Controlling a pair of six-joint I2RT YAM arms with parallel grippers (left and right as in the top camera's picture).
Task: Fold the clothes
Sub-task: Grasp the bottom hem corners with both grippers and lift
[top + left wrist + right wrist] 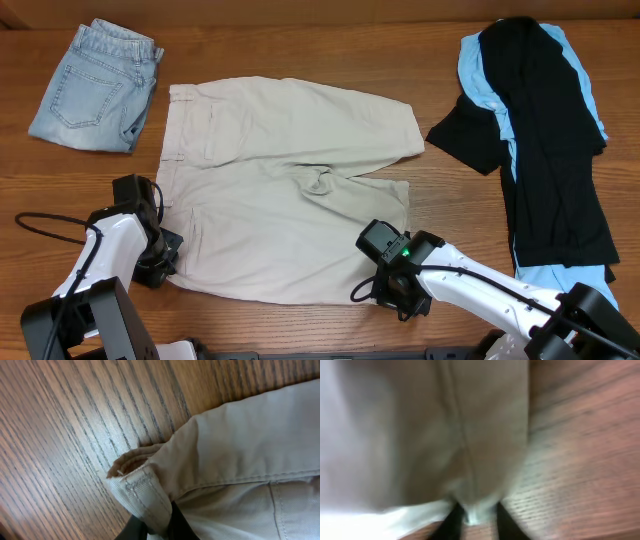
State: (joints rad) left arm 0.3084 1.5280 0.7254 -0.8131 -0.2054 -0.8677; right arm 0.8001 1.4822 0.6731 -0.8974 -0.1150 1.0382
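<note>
Shorts corner inside left gripper

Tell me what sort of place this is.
Probably a robot test bench for folding laundry: two robot arms at a wooden table, beige shorts spread flat, denim shorts and black and blue clothes set aside.

Readable text: none in any view.
khaki shorts, frame centre: no legible tag, brand or number.
</note>
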